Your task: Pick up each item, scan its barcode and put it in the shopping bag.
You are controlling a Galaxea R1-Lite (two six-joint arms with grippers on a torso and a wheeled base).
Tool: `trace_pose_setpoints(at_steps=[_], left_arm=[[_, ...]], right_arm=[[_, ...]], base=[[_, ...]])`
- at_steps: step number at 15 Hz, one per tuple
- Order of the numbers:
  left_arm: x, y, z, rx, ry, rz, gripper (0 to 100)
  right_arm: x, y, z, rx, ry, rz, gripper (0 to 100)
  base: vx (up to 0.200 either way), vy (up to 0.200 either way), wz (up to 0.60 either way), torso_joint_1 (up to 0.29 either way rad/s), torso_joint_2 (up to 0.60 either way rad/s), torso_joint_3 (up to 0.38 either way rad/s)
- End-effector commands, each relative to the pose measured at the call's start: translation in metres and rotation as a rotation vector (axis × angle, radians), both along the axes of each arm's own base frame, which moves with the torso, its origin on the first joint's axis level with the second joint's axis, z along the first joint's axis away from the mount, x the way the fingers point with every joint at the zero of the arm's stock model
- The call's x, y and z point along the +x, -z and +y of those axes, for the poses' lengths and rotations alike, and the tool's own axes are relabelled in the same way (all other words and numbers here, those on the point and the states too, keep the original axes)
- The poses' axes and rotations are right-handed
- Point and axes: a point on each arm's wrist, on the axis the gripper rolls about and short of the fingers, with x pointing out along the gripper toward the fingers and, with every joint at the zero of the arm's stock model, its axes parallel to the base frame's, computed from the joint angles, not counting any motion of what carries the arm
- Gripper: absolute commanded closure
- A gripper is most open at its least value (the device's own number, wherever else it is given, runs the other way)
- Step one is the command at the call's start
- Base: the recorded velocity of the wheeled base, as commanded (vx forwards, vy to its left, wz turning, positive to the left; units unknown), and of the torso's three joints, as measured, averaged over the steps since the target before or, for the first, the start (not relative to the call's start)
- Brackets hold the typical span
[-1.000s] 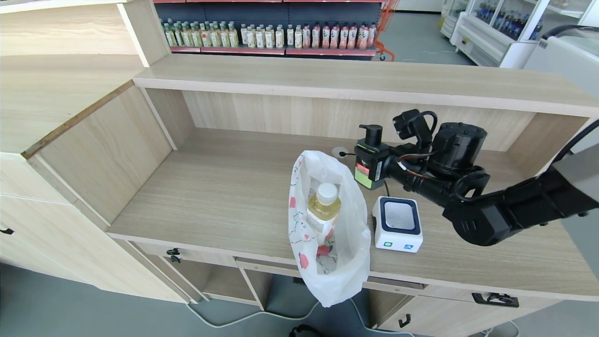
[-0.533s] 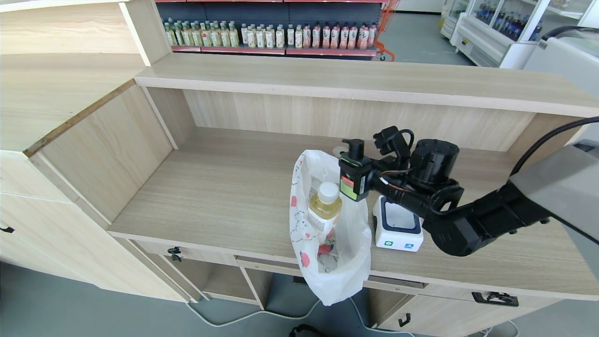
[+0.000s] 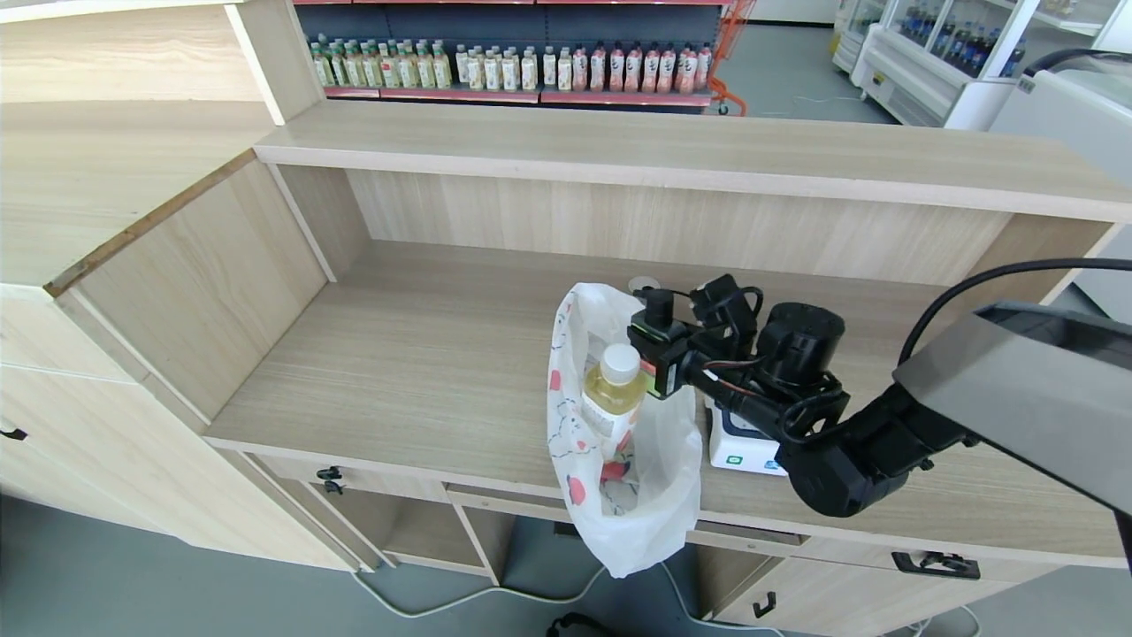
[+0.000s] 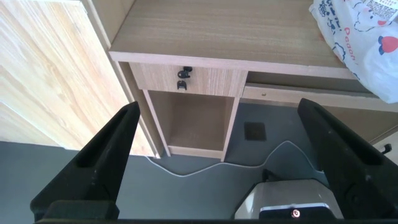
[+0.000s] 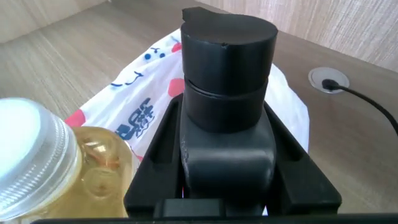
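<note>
My right gripper (image 3: 665, 358) is shut on a black pump bottle (image 3: 658, 349) with a green and red label, holding it upright over the far rim of the white shopping bag (image 3: 659, 451). In the right wrist view the black pump bottle (image 5: 227, 124) sits between the fingers (image 5: 155, 162), above the bag (image 5: 149, 93). A yellow drink bottle with a white cap (image 3: 612, 389) stands inside the bag; its cap (image 5: 31, 155) is close to the gripper. The white barcode scanner (image 3: 734, 442) rests on the counter under my right arm. My left gripper (image 4: 227, 155) hangs open in front of the cabinet.
The bag droops over the counter's front edge (image 3: 354, 460). A cable grommet (image 3: 643, 285) with a black cord lies behind the bag. The counter (image 3: 424, 354) has a back wall and a left side panel. Drawers and an open cubby (image 4: 193, 118) lie below.
My right arm has carried the pump bottle left and toward me, from beyond the scanner to just over the bag's mouth, and lowered it. The bag and drink bottle stayed put.
</note>
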Motion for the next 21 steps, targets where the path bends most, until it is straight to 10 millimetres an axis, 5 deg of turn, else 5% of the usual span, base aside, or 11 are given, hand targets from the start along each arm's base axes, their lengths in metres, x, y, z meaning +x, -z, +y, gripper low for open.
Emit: trace_pose_setpoints(at_steps=[1,21], left_arm=[[0.000,0.000,0.000,0.001,0.000,0.001,0],[0.000,0.000,0.000,0.000,0.000,0.001,0]], right_arm=[[0.006,0.015,-0.001,-0.023,0.003,0.017,100],[0.037,0.065,0.014,-0.004,-0.143,-0.019,100]], base=[[0.000,0.000,0.00,0.000,0.00,0.000],[0.000,0.000,0.00,0.000,0.00,0.000]])
